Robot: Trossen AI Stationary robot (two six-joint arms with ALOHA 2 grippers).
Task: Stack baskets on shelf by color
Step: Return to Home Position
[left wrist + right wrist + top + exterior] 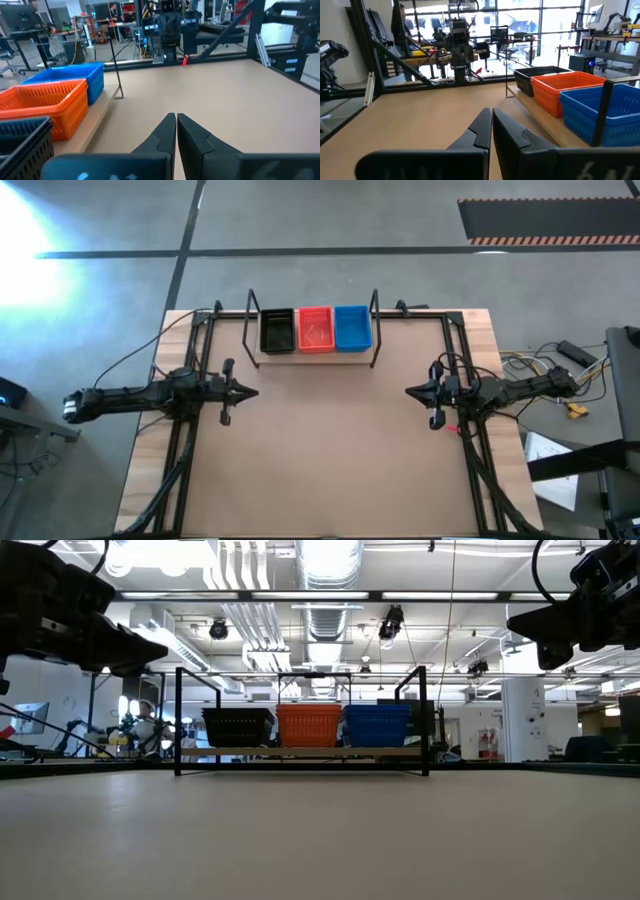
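I am holding my left fingers (pixel 165 134) and my right fingers (pixel 481 129) pinched shut and empty, well apart on either side of the light wooden wire-framed shelf (pixel 305 357), where the black perforated plastic baskets (pixel 277 330), orange baskets (pixel 315 329) and blue baskets (pixel 352 327) are sitting side by side, so I am judging the sorting finished.

A perforated black basket (pixel 277 331), orange basket (pixel 315 329) and blue basket (pixel 352 327) were set upright, side by side and touching, on the wire-framed wooden shelf (pixel 300 357), placed at the worktop's (pixel 330 450) far edge.
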